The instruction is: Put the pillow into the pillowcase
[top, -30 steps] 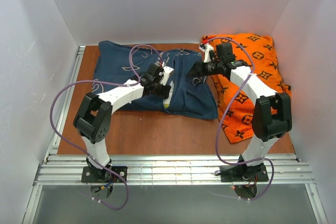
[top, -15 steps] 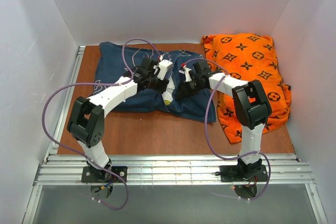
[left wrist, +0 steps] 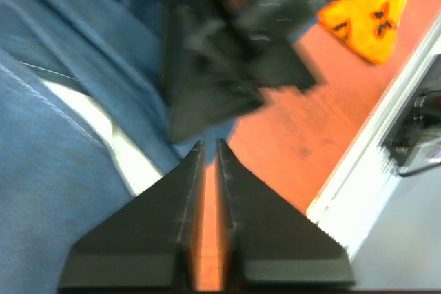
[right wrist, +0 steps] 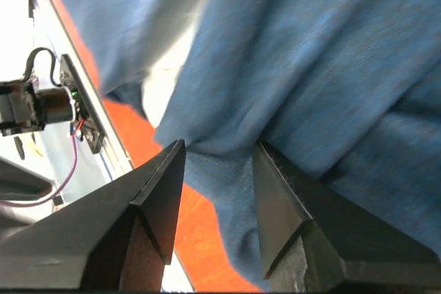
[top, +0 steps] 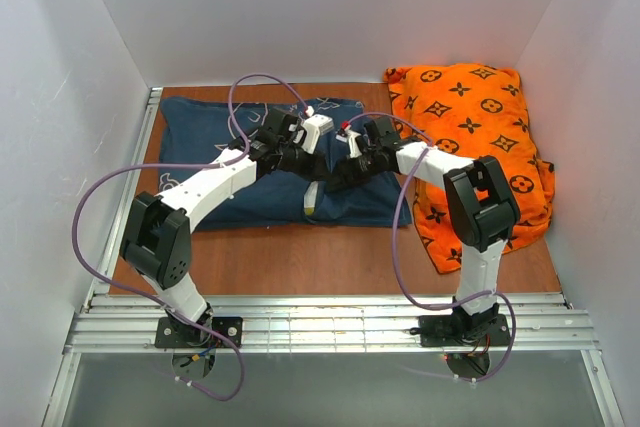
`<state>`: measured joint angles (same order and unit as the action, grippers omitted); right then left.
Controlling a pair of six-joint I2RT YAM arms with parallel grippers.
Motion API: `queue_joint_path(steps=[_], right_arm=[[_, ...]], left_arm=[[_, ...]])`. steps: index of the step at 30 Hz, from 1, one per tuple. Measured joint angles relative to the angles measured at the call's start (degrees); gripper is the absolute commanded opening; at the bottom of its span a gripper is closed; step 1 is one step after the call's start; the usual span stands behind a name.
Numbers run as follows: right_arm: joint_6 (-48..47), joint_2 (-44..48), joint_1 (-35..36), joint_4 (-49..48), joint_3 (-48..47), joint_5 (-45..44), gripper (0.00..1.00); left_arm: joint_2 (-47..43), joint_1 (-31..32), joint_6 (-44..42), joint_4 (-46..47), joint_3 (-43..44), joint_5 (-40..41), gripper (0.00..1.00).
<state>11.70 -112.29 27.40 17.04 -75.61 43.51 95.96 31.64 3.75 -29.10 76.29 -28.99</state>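
The navy pillowcase (top: 220, 137) lies flat across the back left of the table, and both grippers meet at its right part. Of the pillow, only a white and yellow strip (top: 311, 203) shows at the case's front edge; it also appears white in the wrist views (left wrist: 103, 129) (right wrist: 172, 67). My left gripper (top: 308, 162) (left wrist: 208, 144) hovers over the blue cloth (left wrist: 55, 191), its fingers a narrow slit apart with bare table showing through. My right gripper (top: 338, 175) (right wrist: 219, 146) stands open, a fold of the pillowcase (right wrist: 310, 67) hanging between its tips.
An orange monogram cushion (top: 470, 137) fills the back right corner, and a corner of it (left wrist: 372, 12) shows in the left wrist view. White walls close in three sides. A metal rail (top: 330, 327) runs along the near edge, with brown table (top: 300, 257) beyond it.
Both grippers came together over the pillowcase's right part. The case has spread leftward and flatter, and less of the pillow shows. The left fingers closed, then parted a little.
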Motion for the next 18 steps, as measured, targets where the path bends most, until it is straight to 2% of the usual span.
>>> queue_joint_path(steps=[1, 2, 3, 4, 5, 7, 9, 11, 14, 15, 17, 18], right_arm=[[-0.13, 1.09, 0.0, -0.17, 0.59, 0.22, 0.38], [-0.15, 2.1, 0.0, -0.22, 0.98, 0.46, 0.38], [-0.17, 3.17, -0.02, -0.31, 1.27, 0.7, 0.38], [-0.22, 4.2, -0.22, -0.31, 1.42, 1.05, 0.38], [-0.28, 5.22, -0.44, -0.31, 1.44, 1.27, 0.4], [-0.68, 7.52, -0.79, -0.28, 1.44, 0.98, 0.43], [-1.44, 9.42, -1.07, -0.09, 1.33, -0.28, 0.55], [-2.14, 10.14, -1.27, 0.02, 0.96, -1.64, 0.59], [-2.8, 8.94, -1.07, 0.11, 0.2, -3.43, 0.59], [-2.89, 8.02, -0.92, 0.15, -0.04, -3.98, 0.59], [-2.95, 5.38, -0.63, 0.11, -0.35, -4.85, 0.57], [-2.99, 3.82, -0.57, 0.17, -0.35, -5.44, 0.57]], left_arm=[[-0.15, -0.02, -0.2, 0.15, -0.11, 0.48, 0.0], [-0.17, -0.04, -0.35, 0.48, -0.17, 1.16, 0.01], [-0.17, -0.04, -0.61, 0.79, -0.2, 1.79, 0.06], [-0.17, -0.04, -0.81, 1.03, -0.31, 2.45, 0.14], [-0.22, -0.09, -0.98, 1.18, -0.44, 3.52, 0.38], [-0.48, -0.07, -0.7, 1.36, -0.98, 6.88, 0.51], [-1.03, -0.09, -0.74, 1.29, -1.86, 9.79, 0.54], [-1.36, -0.17, -0.72, 1.29, -2.47, 12.44, 0.54], [-0.35, -0.2, -0.85, 1.46, -2.32, 16.83, 0.49], [0.5, -0.2, -1.01, 1.49, -2.01, 18.14, 0.38], [3.26, -0.2, -1.31, 1.36, -0.42, 20.46, 0.08], [4.79, -0.22, -1.7, 1.49, 0.44, 21.49, 0.0]])
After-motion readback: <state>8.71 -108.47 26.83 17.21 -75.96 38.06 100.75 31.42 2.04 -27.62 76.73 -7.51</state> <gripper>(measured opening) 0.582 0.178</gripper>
